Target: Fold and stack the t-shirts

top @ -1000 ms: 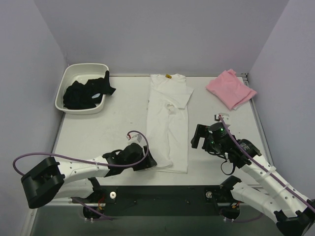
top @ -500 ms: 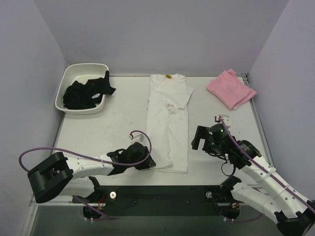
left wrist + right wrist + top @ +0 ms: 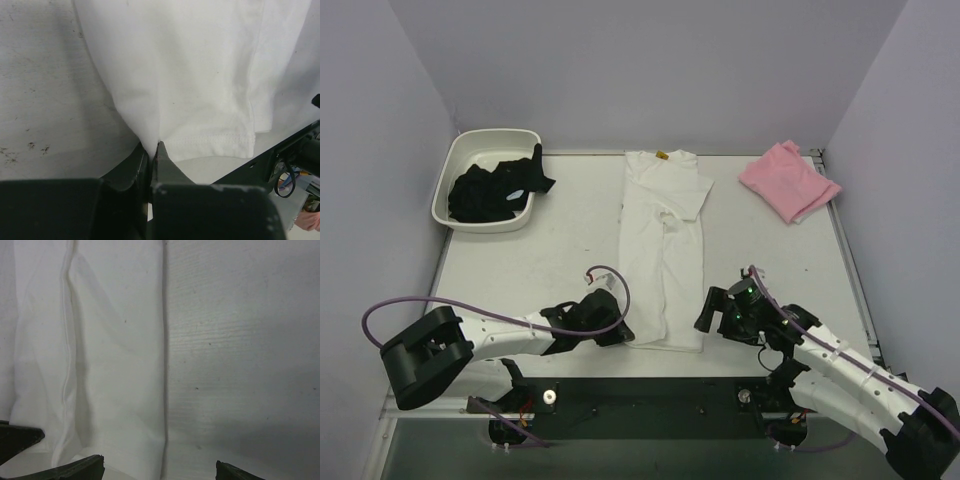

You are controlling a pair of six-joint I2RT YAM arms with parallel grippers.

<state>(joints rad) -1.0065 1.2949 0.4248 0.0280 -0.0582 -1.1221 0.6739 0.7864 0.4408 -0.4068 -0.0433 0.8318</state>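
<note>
My left gripper (image 3: pixel 152 150) now clamps the white t-shirt (image 3: pixel 190 75); my right gripper (image 3: pixel 708 318), apart, nears its hem for folding.

Plain lavender walls (image 3: pixel 650 70) on three sides of a scuffed, perhaps wood-grained white table (image 3: pixel 520 270).

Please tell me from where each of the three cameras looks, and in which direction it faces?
Top external: above and behind the arms, looking down on the table; shows both arms, left gripper, right gripper, white t-shirt, pink t-shirt, tub.
Left wrist: low over the table, looking along the left gripper, shut on the white t-shirt's hem corner.
Right wrist: looking down past the open right gripper at the white t-shirt's edge and the table beside it.
Shared: both wrist views show the white t-shirt's near end.
</note>
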